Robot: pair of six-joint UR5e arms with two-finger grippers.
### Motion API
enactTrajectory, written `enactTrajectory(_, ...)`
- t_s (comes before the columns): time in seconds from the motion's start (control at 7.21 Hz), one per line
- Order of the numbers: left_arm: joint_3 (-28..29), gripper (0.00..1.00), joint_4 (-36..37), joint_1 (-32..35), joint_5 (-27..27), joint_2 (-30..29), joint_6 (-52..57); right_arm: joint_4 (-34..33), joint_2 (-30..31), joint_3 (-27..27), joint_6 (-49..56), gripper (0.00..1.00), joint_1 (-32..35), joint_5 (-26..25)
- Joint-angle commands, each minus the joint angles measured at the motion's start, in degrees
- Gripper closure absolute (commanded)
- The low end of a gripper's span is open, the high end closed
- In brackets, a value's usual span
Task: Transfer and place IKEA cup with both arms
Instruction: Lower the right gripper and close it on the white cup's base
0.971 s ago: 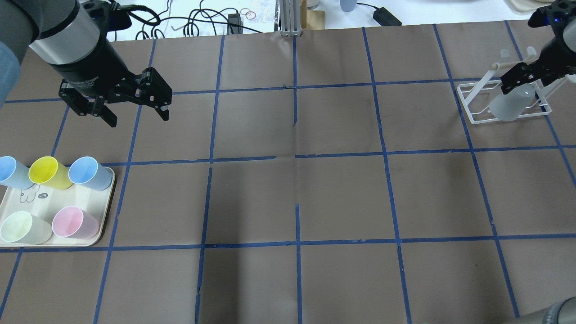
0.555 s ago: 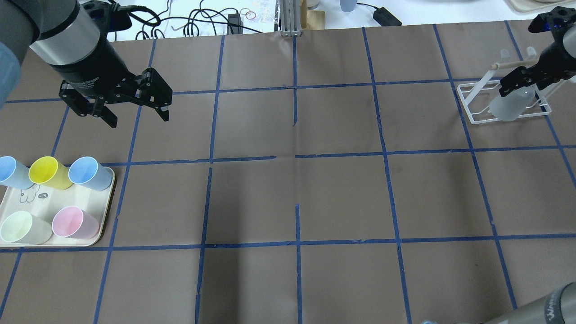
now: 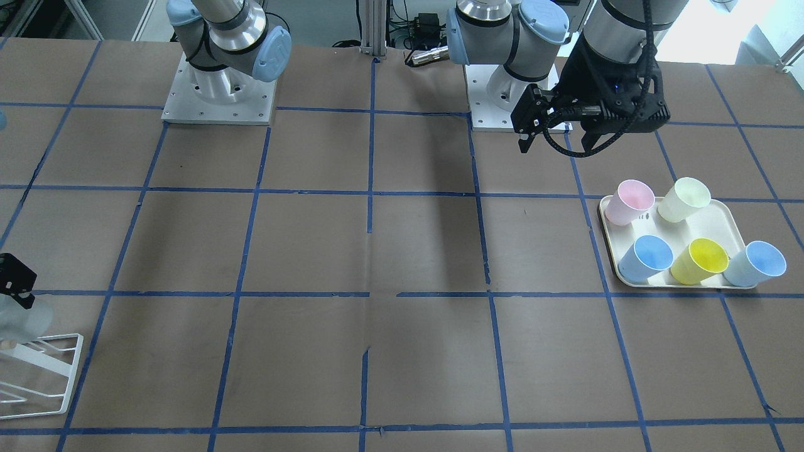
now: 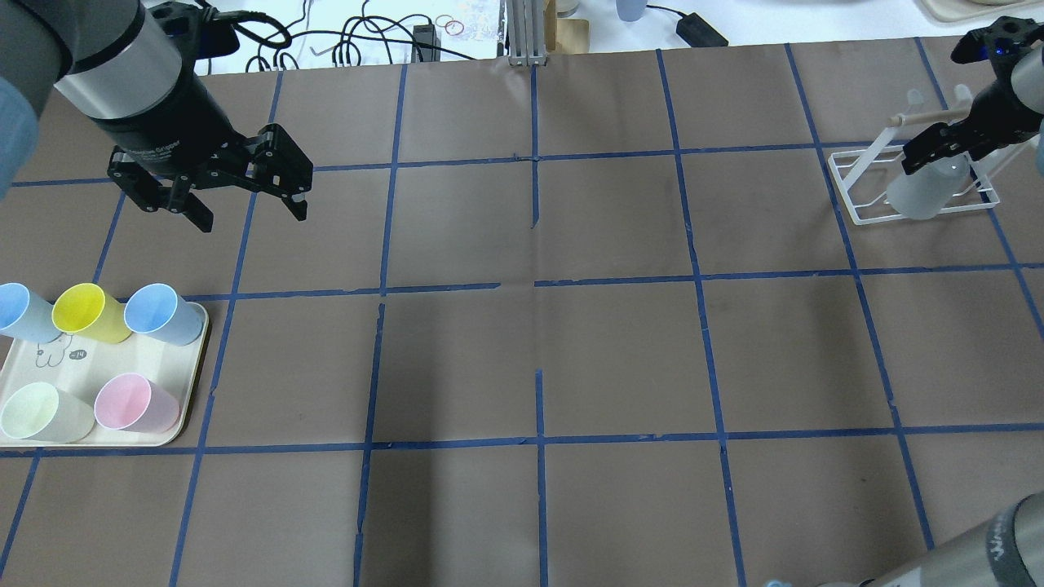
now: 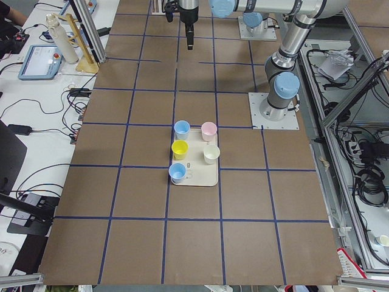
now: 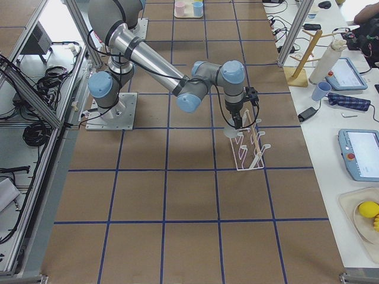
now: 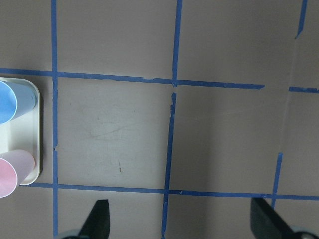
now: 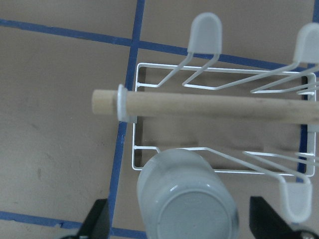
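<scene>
On the taped brown table [image 4: 620,350], the left gripper [image 4: 252,218] hangs with jaws apart near the cream tray [image 4: 106,359] of coloured cups. At the far right, a white wire rack [image 8: 224,105] holds the IKEA cup [image 8: 187,199] upside down, the right gripper [image 8: 179,221] straddling it, jaws spread, not touching

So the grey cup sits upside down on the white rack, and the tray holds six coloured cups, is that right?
Not quite. The tray holds five coloured cups, not six, as the overhead view shows. The grey cup does sit upside down on the white rack.
</scene>
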State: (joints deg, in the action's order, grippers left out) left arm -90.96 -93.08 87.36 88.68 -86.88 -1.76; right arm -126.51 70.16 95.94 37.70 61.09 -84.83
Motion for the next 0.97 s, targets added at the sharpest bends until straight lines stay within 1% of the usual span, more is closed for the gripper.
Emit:
enactTrajectory(0.0,0.34,0.00,0.00,0.00,0.00,-0.13,0.00,0.04,-0.99,0.04,-0.08,0.00,0.00,-0.51)
enactTrajectory(0.42,0.69,0.00,0.00,0.00,-0.18,-0.22,0.00,0.92,-1.08,0.39,-0.34,0.01,0.00,-0.60)
enactTrajectory(0.55,0.78,0.00,0.00,0.00,-0.26,-0.22,0.00,2.05,-1.08,0.39,-0.34,0.07,0.00,-0.69)
enactTrajectory(0.69,0.87,0.00,0.00,0.00,-0.35,-0.13,0.00,2.32,-1.08,0.30,-0.43,0.10,0.00,-0.69)
enactTrajectory(0.83,0.78,0.00,0.00,0.00,-0.35,-0.13,0.00,2.41,-1.08,0.30,-0.43,0.10,0.00,-0.87)
